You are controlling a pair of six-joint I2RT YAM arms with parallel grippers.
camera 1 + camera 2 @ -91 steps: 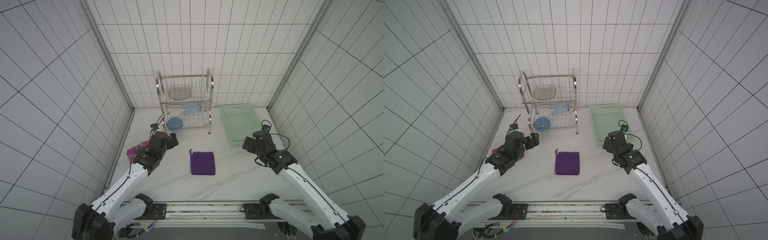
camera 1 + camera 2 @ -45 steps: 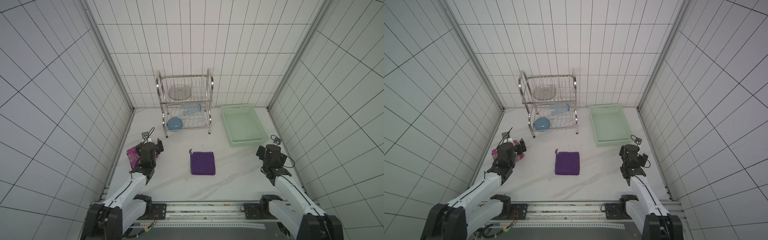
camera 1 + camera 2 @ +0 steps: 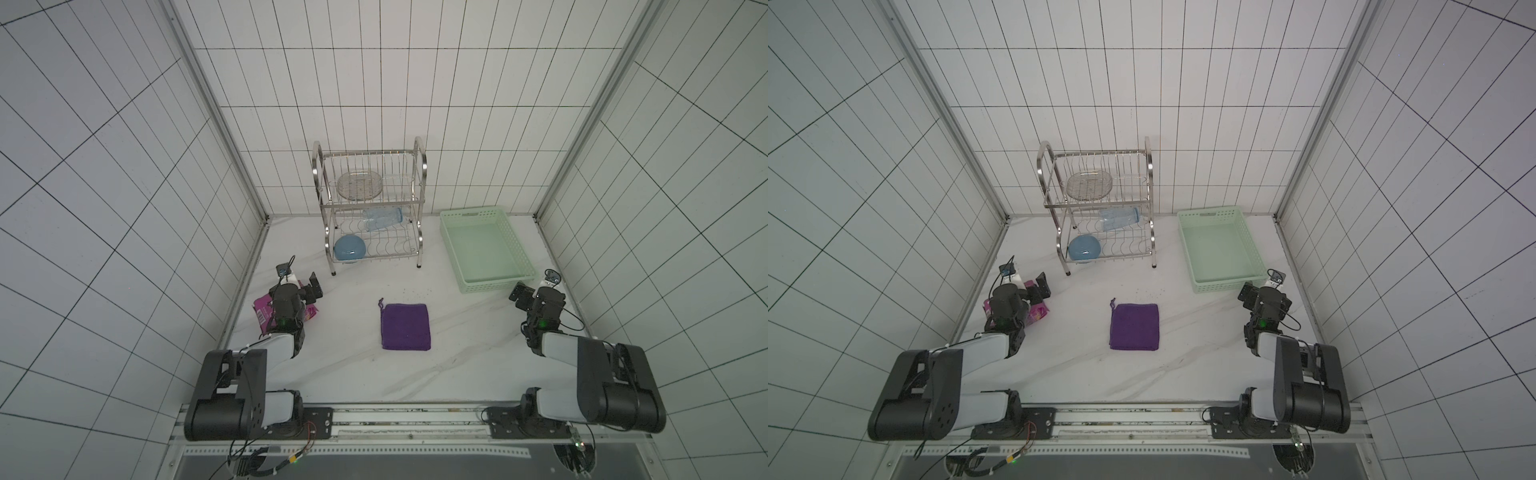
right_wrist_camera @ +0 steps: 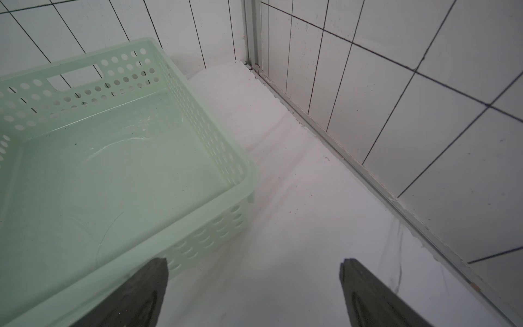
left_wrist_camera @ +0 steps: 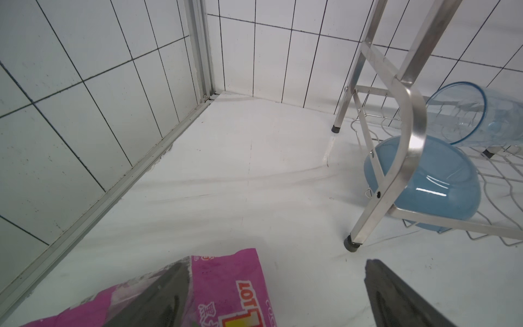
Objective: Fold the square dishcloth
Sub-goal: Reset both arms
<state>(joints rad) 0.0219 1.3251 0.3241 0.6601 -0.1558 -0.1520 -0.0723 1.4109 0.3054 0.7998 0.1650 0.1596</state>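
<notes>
Cloth first, in both top views: the square dishcloth (image 3: 406, 327) (image 3: 1134, 326) lies flat on the white tabletop (image 3: 457, 374), midway between the arms and touching nothing, with its thin loop (image 3: 380, 303) trailing off the far corner on the robot's left. From above I cannot tell whether it is a single layer or already doubled. The left gripper (image 3: 305, 291) (image 3: 1030, 291) sits low over the pink snack packet (image 3: 266, 311). The right gripper (image 3: 536, 293) (image 3: 1262, 293) sits just beside the near corner of the green basket (image 3: 488, 286). Both are well apart from the cloth, open and holding nothing. Any fold from here needs a long reach inward, and on a smooth top a soft cloth is likely to slide or bunch if only one side is pinched or if the two lifts are uneven.

Left wrist view: the left gripper (image 5: 277, 266) has its jaws spread wide, one finger (image 5: 158, 297) lying across the snack packet (image 5: 226, 283). A sideways swing could drag the packet along — and its purple-pink colour could make it a false target. The dish rack (image 5: 410, 113), with its blue bowl (image 5: 438, 184) and clear tumbler (image 5: 467, 113), stands near enough that a high, wide sweep might clip a leg.

Right wrist view: the right gripper (image 4: 254, 263) is equally wide, one finger (image 4: 141, 291) overlapping the wall of the green basket (image 4: 243, 170) in the picture; whether it touches I cannot tell. A turn toward the cloth could shove the light basket — the dishcloth itself is out of sight in both wrist views
</notes>
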